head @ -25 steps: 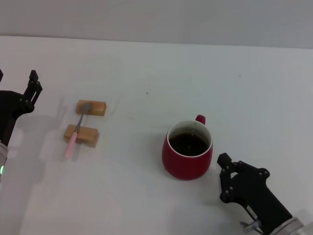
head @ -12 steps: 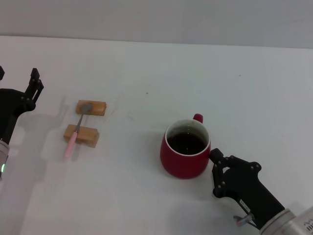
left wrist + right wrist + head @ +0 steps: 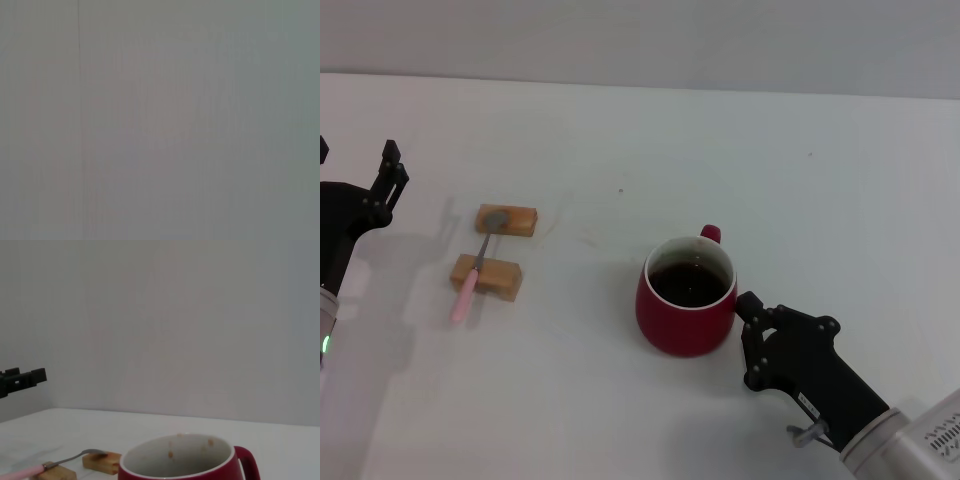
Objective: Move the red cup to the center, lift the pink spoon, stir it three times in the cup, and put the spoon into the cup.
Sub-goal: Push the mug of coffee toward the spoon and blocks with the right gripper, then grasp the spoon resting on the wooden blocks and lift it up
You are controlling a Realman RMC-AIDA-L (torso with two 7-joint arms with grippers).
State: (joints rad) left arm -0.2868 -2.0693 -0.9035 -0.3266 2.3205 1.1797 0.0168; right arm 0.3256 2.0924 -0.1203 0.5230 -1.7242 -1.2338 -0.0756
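The red cup (image 3: pixel 672 325) stands upright right of the table's middle, its small handle pointing away from me, and it holds dark liquid. My right gripper (image 3: pixel 748 341) is shut at the cup's right side, its upper finger against the cup wall and nothing between the fingers. In the right wrist view the cup's rim (image 3: pixel 180 460) fills the bottom. The pink spoon (image 3: pixel 470 285) lies across two tan wooden blocks at the left, its grey bowl on the far block; the right wrist view shows the spoon (image 3: pixel 30 471) too. My left gripper (image 3: pixel 355 160) sits open at the far left edge, well away from the spoon.
The far wooden block (image 3: pixel 507 220) and near wooden block (image 3: pixel 488 277) hold the spoon off the white table (image 3: pixel 620 130). The left wrist view shows only a blank grey surface. A grey wall runs behind the table.
My right gripper has moved left and slightly away from me, and the red cup has slid left with it toward the table's middle. The left arm and spoon have not moved.
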